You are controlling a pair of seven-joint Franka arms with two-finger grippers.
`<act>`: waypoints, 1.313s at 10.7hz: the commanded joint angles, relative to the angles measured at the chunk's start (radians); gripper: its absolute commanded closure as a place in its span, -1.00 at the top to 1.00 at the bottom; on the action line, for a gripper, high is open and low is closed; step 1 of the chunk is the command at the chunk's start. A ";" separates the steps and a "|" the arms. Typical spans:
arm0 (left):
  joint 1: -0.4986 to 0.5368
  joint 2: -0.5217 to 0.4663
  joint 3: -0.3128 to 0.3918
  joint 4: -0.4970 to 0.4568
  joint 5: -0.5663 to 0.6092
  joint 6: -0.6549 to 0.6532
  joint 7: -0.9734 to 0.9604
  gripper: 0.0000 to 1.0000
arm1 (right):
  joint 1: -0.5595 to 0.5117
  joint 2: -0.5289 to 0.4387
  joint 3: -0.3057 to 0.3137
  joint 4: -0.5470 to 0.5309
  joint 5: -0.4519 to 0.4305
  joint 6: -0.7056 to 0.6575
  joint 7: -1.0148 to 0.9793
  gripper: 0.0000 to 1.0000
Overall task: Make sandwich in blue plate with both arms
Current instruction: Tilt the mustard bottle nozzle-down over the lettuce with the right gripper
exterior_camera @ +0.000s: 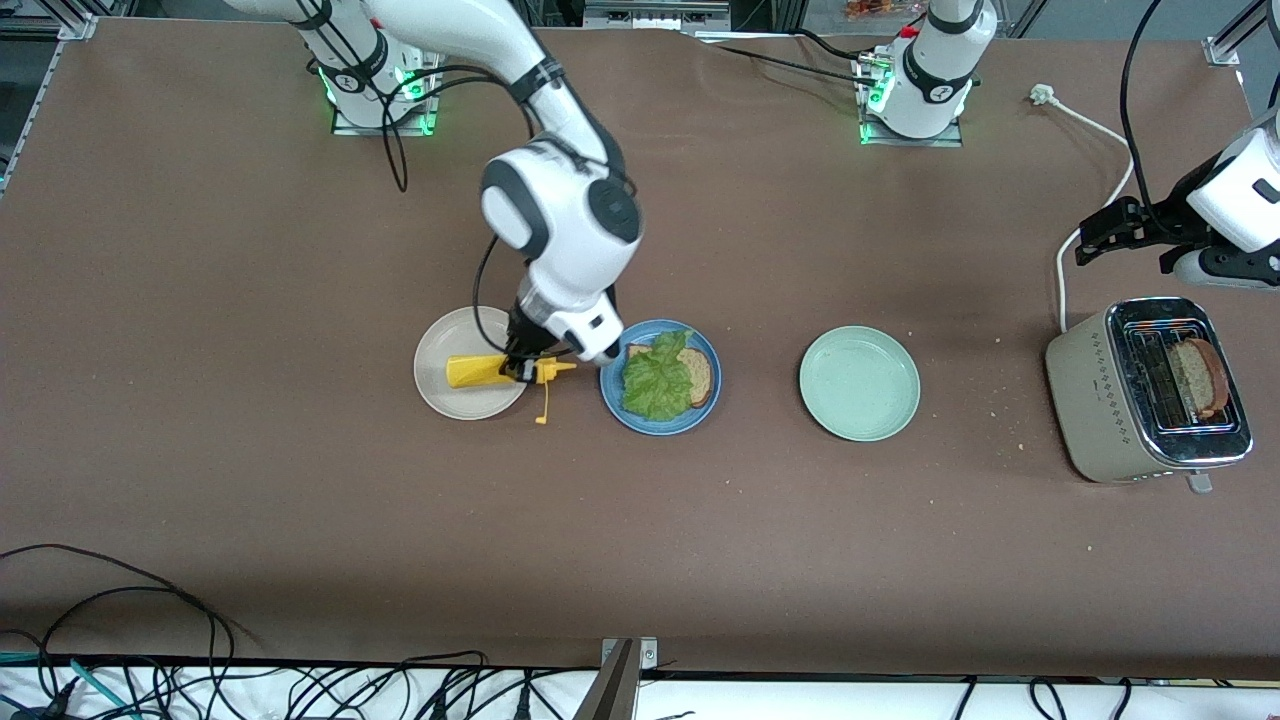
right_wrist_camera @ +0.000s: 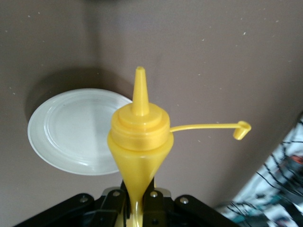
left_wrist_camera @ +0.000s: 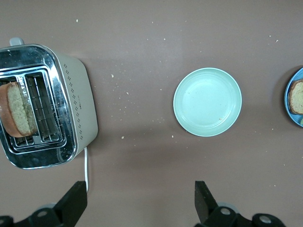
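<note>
Front view shows the brown bench [exterior_camera: 300,520] carrying a toaster [exterior_camera: 1145,395] with one bread slice [exterior_camera: 1195,378] in a slot, toward the left arm's end. The blue plate [exterior_camera: 612,402] holds toast [exterior_camera: 697,372] under lettuce [exterior_camera: 655,380], mostly hiding it. Just beside it, over the beige plate [exterior_camera: 440,390], the right claw [exterior_camera: 522,366] is clamped on a yellow squeeze bottle [exterior_camera: 480,371]. The left claw [left_wrist_camera: 139,203] hangs spread wide over bare bench near the toaster and the pale green plate [exterior_camera: 859,383].

The lettuce leaf [exterior_camera: 658,378] is hiding most of the bread slice [exterior_camera: 698,375] — the blue plate [left_wrist_camera: 296,97] is getting cropped in the left wrist view.
</note>
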 commanded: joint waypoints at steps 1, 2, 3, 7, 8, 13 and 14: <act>0.003 0.008 -0.002 0.020 0.012 -0.017 0.004 1.00 | 0.132 0.047 -0.018 0.023 -0.193 -0.117 0.132 -0.76; 0.003 0.008 -0.002 0.020 0.012 -0.017 0.004 1.00 | 0.151 0.062 -0.018 0.024 -0.224 -0.137 0.166 -0.76; 0.003 0.008 -0.002 0.020 0.012 -0.017 0.004 1.00 | 0.171 0.070 -0.018 0.024 -0.253 -0.163 0.210 -0.76; 0.003 0.008 -0.002 0.020 0.012 -0.017 0.004 1.00 | 0.185 0.081 -0.017 0.026 -0.284 -0.180 0.233 -0.76; 0.003 0.008 -0.002 0.020 0.013 -0.017 0.004 1.00 | 0.182 0.078 -0.021 0.027 -0.284 -0.179 0.223 -0.76; 0.005 0.008 -0.002 0.020 0.013 -0.017 0.006 1.00 | 0.151 0.030 -0.036 0.044 -0.189 -0.176 0.125 -0.76; 0.005 0.008 -0.002 0.020 0.013 -0.017 0.006 1.00 | 0.134 0.012 -0.047 0.052 -0.148 -0.174 0.081 -0.76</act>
